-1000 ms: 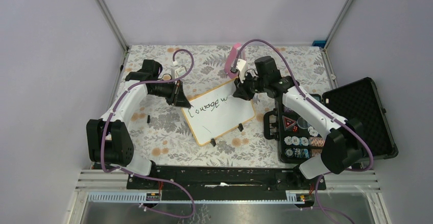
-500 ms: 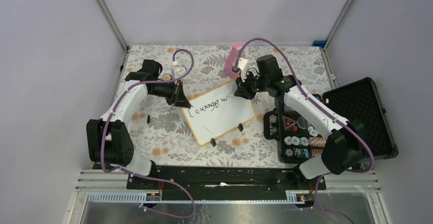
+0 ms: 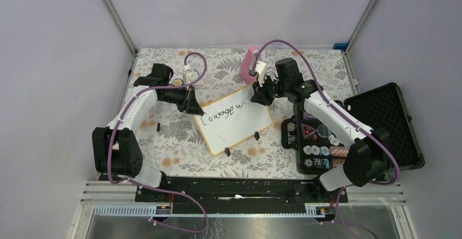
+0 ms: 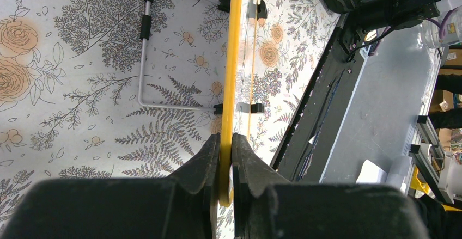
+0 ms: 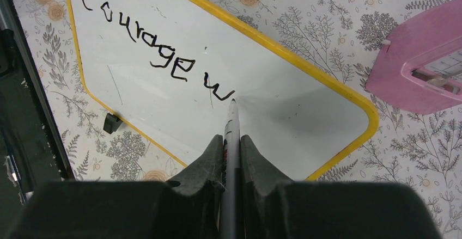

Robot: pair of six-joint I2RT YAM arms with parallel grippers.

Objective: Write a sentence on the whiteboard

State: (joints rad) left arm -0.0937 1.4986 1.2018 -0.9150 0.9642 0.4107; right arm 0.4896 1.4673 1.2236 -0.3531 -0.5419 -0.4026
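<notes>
The whiteboard (image 3: 239,127) lies tilted on the flowered table, its yellow rim (image 4: 229,59) seen edge-on in the left wrist view. My left gripper (image 3: 192,104) (image 4: 226,139) is shut on that rim at the board's far-left corner. The sentence (image 3: 220,113) (image 5: 158,48) reads "Courage w" in black. My right gripper (image 3: 260,96) (image 5: 232,141) is shut on a grey marker (image 5: 231,124). The marker's tip rests on the white surface (image 5: 283,103) at the end of the "w".
A pink box (image 3: 249,63) (image 5: 419,70) lies just beyond the board's far corner. An open black case (image 3: 381,122) with chips and cards (image 3: 318,141) sits on the right. A small black piece (image 3: 158,126) lies left of the board. The board's wire stand (image 4: 143,59) shows beneath it.
My right gripper has shifted slightly to the right with the marker, near the "w". The left gripper and the board have not moved.
</notes>
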